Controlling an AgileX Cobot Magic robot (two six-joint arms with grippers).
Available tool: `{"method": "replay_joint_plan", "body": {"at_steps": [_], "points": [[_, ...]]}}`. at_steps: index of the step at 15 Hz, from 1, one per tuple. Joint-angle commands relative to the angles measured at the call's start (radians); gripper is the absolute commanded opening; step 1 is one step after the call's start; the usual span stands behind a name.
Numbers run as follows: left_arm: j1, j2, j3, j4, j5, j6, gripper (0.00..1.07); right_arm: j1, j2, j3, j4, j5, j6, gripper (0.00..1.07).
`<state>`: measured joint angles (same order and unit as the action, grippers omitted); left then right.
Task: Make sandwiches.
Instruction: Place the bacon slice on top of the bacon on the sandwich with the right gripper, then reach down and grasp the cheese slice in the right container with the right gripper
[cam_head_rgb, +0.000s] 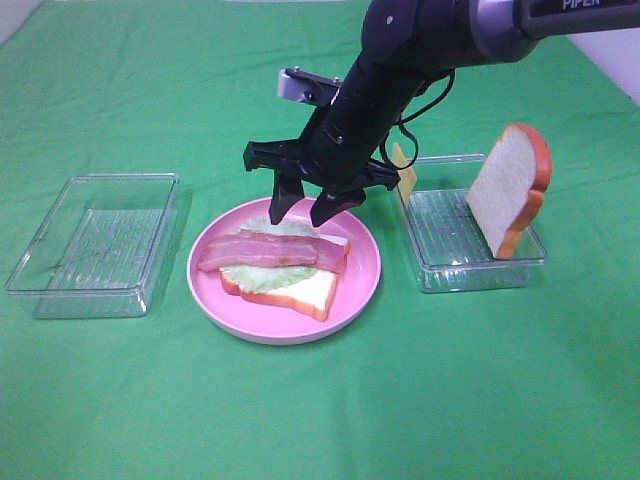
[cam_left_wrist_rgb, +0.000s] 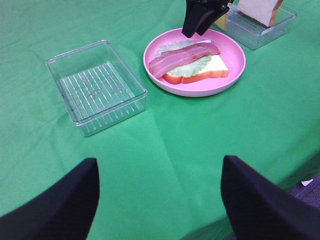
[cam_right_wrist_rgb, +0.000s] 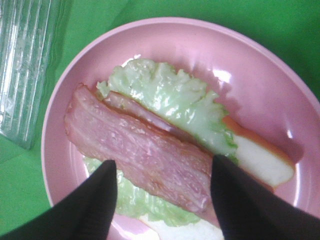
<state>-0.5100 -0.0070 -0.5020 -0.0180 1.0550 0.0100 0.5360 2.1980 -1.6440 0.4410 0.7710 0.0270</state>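
Note:
A partial sandwich (cam_head_rgb: 283, 268) lies on the pink plate (cam_head_rgb: 361, 284): one bread slice, pale green lettuce, reddish bacon strips (cam_head_rgb: 270, 251) on top. It also shows in the left wrist view (cam_left_wrist_rgb: 192, 62) and the right wrist view (cam_right_wrist_rgb: 150, 150). My right gripper (cam_head_rgb: 304, 209) hangs open and empty just above the stack's far side; its fingers (cam_right_wrist_rgb: 95, 200) frame the bacon. A second bread slice (cam_head_rgb: 510, 187) leans upright in the right clear tray (cam_head_rgb: 480, 272), with a yellow cheese square (cam_head_rgb: 405, 178) at that tray's far left corner. My left gripper (cam_left_wrist_rgb: 160, 200) is open, far from the plate.
An empty clear plastic tray (cam_head_rgb: 95, 245) sits left of the plate; it also shows in the left wrist view (cam_left_wrist_rgb: 97, 85). A green cloth (cam_head_rgb: 320, 410) covers the table. The table's edge (cam_left_wrist_rgb: 300, 172) shows in the left wrist view.

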Motion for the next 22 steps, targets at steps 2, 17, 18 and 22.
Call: {"method": "replay_joint_plan", "body": {"at_steps": [2, 17, 18, 22], "points": [[-0.003, -0.018, 0.003, -0.009, -0.01, -0.001, 0.67, -0.001, -0.064, -0.006, -0.057, 0.028, 0.008, 0.6], [-0.003, -0.018, 0.003, -0.009, -0.01, -0.001, 0.67, -0.176, -0.038, -0.293, -0.305, 0.36, 0.131, 0.6], [-0.003, -0.018, 0.003, -0.009, -0.01, -0.001, 0.67, -0.176, -0.027, -0.3, -0.297, 0.357, 0.13, 0.6], [-0.003, -0.018, 0.003, -0.009, -0.01, -0.001, 0.67, -0.176, 0.054, -0.354, -0.306, 0.356, 0.13, 0.6]]}}
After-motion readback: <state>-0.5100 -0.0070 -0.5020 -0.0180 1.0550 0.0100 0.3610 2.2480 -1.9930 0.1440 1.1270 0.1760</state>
